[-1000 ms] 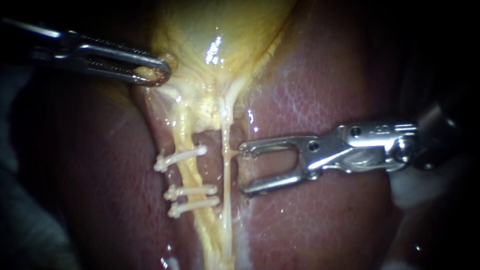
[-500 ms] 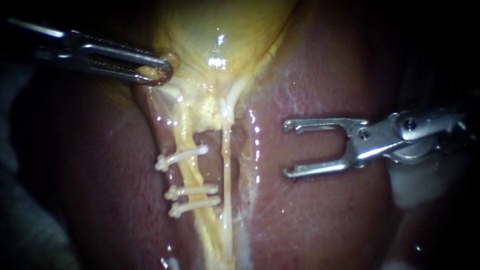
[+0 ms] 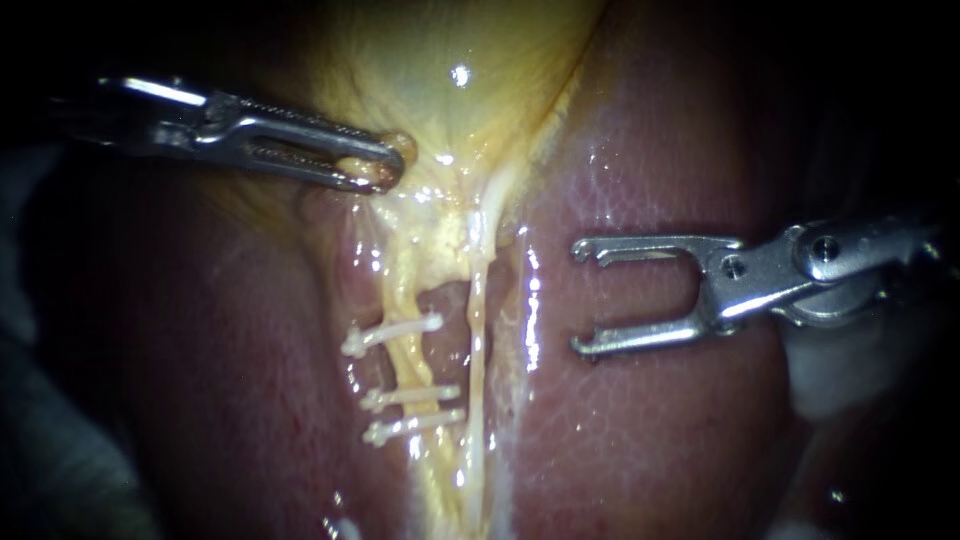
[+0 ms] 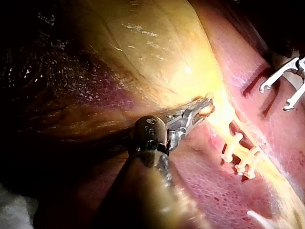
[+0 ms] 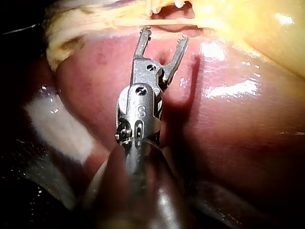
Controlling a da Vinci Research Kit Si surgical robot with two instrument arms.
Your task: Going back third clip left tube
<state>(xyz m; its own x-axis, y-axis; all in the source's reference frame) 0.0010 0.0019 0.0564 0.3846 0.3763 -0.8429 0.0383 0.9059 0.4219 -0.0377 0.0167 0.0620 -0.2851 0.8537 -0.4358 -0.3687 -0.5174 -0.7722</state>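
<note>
Right jaws: my right instrument, a slim steel shaft ending in two hooked metal jaws, stands released. A wide gap shows between the jaws with nothing in it, and it hovers over the smooth pink-red liver.
Left jaws: my left instrument, with slotted steel jaws, is clenched on a fold of the glistening yellow gallbladder and holds it taut, away from the clips.
Task's thing: the three white plastic clips sit across the yellowish left tube, ahead of the right jaws' tips and well apart from them. Two lie close together; the third lies nearer the left jaws.
In between: the thin pale right tube runs between the right jaws and the clipped tube.
Step, as I judge it: backing the empty right jaws off from the clipped tube.
Risk to the right tube: the hooked tips could snag it, or scrape the liver, if the retreat dips or swings sideways.
Risk at the left grip: more pull could tear the fold or let it slip, slackening both tubes and perhaps shifting a clip.
</note>
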